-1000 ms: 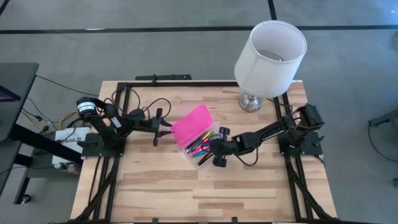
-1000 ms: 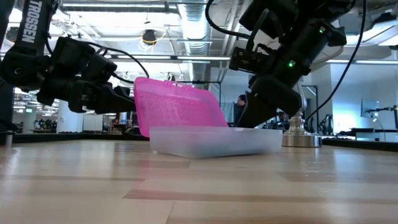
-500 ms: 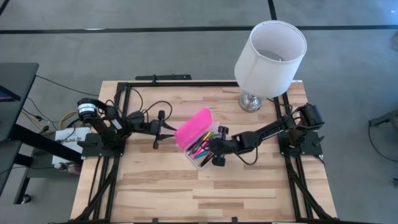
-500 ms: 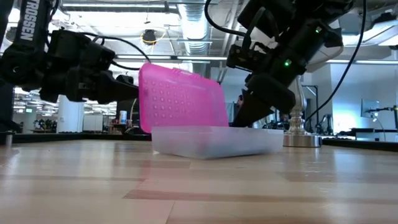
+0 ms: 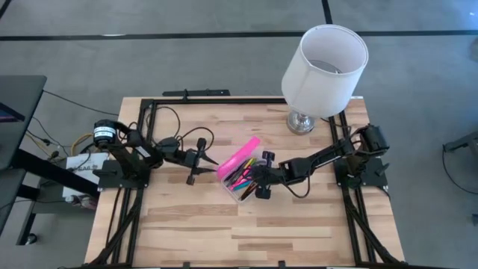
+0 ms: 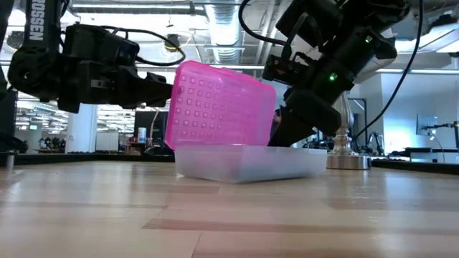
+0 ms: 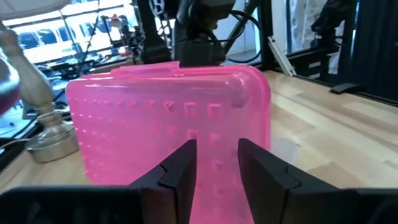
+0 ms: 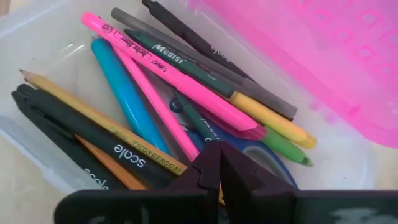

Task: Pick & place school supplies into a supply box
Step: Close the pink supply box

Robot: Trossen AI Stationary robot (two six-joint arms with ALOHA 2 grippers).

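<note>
The supply box stands mid-table: a clear base (image 5: 237, 191) with a pink lid (image 5: 239, 156) hinged on its far-left long side and standing nearly upright. School supplies (image 8: 155, 93) lie inside: pink, blue, black, yellow and green pens, pencils, and blue-handled scissors. My left gripper (image 5: 211, 159) is open and level, at the lid's outer face. My right gripper (image 8: 219, 163) is shut, slanting down into the base from the right, its tips just over the supplies. My left gripper pushes the lid's outer face (image 7: 217, 134) with the tips of both slightly parted fingers (image 7: 186, 158). It comes level from the table's left. The lid stands near upright on its hinge edge. Whether my right gripper touches the supplies or the base, I cannot tell.
A white lamp (image 5: 323, 63) stands at the far right, its metal foot (image 6: 346, 154) just behind the box. Black frame rails run along the table's left, right and far edges. Bare wood lies toward the near edge.
My left gripper has moved toward the table's right, against the lid. The lid has swung on its hinge from leaning back toward the left to nearly upright over the base. The base and my right gripper have stayed put.
</note>
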